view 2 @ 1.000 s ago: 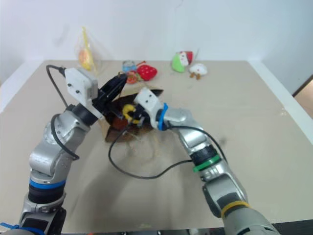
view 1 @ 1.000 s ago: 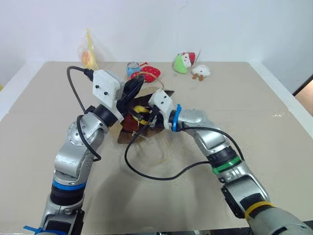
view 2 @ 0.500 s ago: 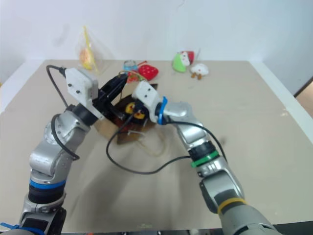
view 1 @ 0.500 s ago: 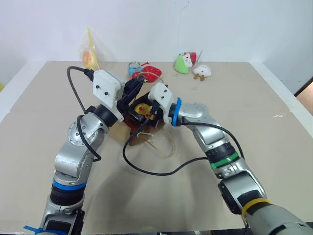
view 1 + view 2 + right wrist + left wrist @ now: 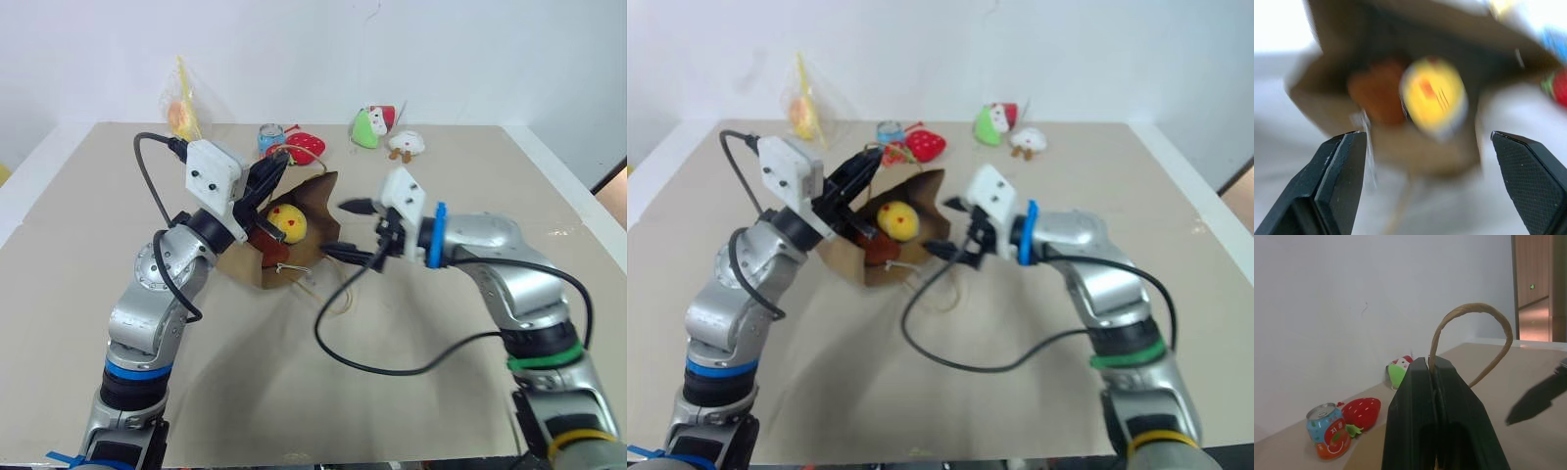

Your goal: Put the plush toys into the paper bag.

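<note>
The paper bag [image 5: 294, 230] is lying on its side on the worktop [image 5: 431, 392], mouth gaping toward the right arm, and it is the anchor for everything here. Inside the mouth, the yellow plush toy [image 5: 287, 223] is sitting in plain sight, and the brown plush toy [image 5: 880, 247] is tucked just beside it, deeper in the bag. The left end effector [image 5: 1431, 369] is reaching in from the bag's left, its fingers pressed together and pinching a cord handle [image 5: 1474, 333], which is arching up out of the grip. The right end effector [image 5: 350, 233] is hovering just off the bag's open mouth, fingers spread wide, with nothing between them; through its wrist view both toys are showing between the two fingertips [image 5: 1342, 166]. A second cord handle [image 5: 338, 294] is trailing loose on the worktop below the bag's mouth. Behind the bag, a red strawberry plush [image 5: 302, 147] and a drink can [image 5: 267, 137] are sitting close together.
</note>
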Controlling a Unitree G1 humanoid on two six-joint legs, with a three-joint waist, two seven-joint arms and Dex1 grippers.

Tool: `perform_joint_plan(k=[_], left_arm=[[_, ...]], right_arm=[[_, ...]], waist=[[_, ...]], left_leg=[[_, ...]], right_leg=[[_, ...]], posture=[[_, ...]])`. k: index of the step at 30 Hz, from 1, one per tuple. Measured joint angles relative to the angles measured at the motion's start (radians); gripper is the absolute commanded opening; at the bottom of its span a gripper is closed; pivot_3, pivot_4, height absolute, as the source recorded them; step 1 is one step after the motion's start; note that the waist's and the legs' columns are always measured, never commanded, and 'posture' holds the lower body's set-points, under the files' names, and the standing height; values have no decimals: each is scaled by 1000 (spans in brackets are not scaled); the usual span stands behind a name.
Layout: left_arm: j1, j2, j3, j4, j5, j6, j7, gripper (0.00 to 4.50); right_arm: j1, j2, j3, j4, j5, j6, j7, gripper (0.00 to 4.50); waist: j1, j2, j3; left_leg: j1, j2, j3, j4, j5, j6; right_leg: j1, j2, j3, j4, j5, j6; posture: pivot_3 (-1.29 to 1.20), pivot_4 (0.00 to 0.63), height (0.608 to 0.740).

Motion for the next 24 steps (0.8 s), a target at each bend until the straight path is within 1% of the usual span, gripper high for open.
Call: perform_joint_plan(k=[4, 8, 11, 12, 13, 14, 15, 16, 17, 19, 20, 22, 23, 24], left_arm=[[0, 0, 0, 1, 0, 0, -3, 0], [0, 0, -1, 1, 0, 0, -8, 0], [0, 0, 0, 1, 1, 0, -10, 0], [0, 0, 0, 1, 1, 0, -11, 0], [0, 0, 0, 1, 1, 0, -11, 0], [0, 0, 0, 1, 1, 0, -11, 0], [0, 0, 0, 1, 1, 0, -10, 0], [0, 0, 0, 1, 1, 0, -10, 0], [0, 0, 0, 1, 1, 0, -10, 0], [0, 0, 0, 1, 1, 0, -10, 0], [0, 0, 0, 1, 1, 0, -10, 0], [0, -1, -1, 1, 1, 0, -9, 0], [0, -2, -1, 1, 1, 0, -8, 0], [0, -3, -1, 1, 1, 0, -8, 0]], right_arm=[[48, 19, 1, 1, 1, 10, -18, 4384], [111, 92, 30, 21, -3, 32, -83, 4384], [128, 119, 55, 34, -10, 58, -114, 4384], [131, 126, 63, 37, -10, 65, -118, 4160], [131, 126, 63, 37, -10, 65, -118, 4160], [133, 130, 72, 41, -10, 69, -120, 3762], [136, 131, 90, 43, -26, 68, -129, 3170], [136, 133, 93, 44, -29, 67, -133, 2750], [136, 134, 93, 45, -30, 67, -136, 2510], [136, 135, 93, 46, -31, 65, -140, 1649], [136, 135, 93, 47, -31, 65, -140, 1522], [136, 125, 93, 47, -34, 63, -139, 867], [139, 106, 93, 46, -38, 56, -136, 129], [139, 105, 93, 46, -38, 56, -135, 129]], waist=[[-4, 0, 0], [-4, 0, 0], [-4, 0, 0], [-4, 0, 0], [-4, 0, 0], [-4, 0, 0], [-3, 0, 0], [-3, 0, 0], [-3, 0, 0], [-3, 0, 0], [-3, 0, 0], [-3, 0, 0], [-3, 0, 0], [-3, 0, 0]], left_leg=[[0, 0, 0, 0, 0, 0], [1, 3, -1, 0, 0, 0], [1, 2, 0, 0, 0, 0], [0, 2, 0, 0, 0, 0], [0, 2, 0, 0, 0, 0], [0, 2, 0, 0, 0, 0], [0, 2, 0, 0, 0, 0], [0, 2, 0, 0, 0, 0], [0, 2, 0, 0, 0, 0], [0, 2, 0, 0, 0, 0], [0, 2, 0, 0, 0, 0], [0, 2, -1, 0, 0, 0], [0, 2, 0, 0, 0, 0], [0, 2, 0, 0, 0, 0]], right_leg=[[0, 1, 0, 0, 0, 0], [0, 4, 0, 0, 0, -1], [0, 4, 0, 0, 0, 0], [0, 4, 0, 0, 0, 0], [0, 4, 0, 0, 0, 0], [0, 4, 0, 0, 0, 0], [0, 3, 0, 0, 0, 0], [0, 3, 0, 0, 0, 0], [0, 3, 0, 0, 0, 0], [0, 3, 0, 0, 0, 0], [0, 3, 0, 0, 0, 0], [0, 3, 0, 0, 0, 0], [0, 3, 0, 0, 0, 0], [0, 3, 0, 0, 0, 0]], posture=[[0, 150, 740], [0, 150, 740], [0, 150, 740], [0, 150, 740], [0, 150, 740], [0, 150, 740], [0, 150, 740], [0, 150, 740], [0, 150, 740], [0, 150, 740], [0, 150, 740], [0, 150, 740], [0, 150, 740], [0, 150, 740]])
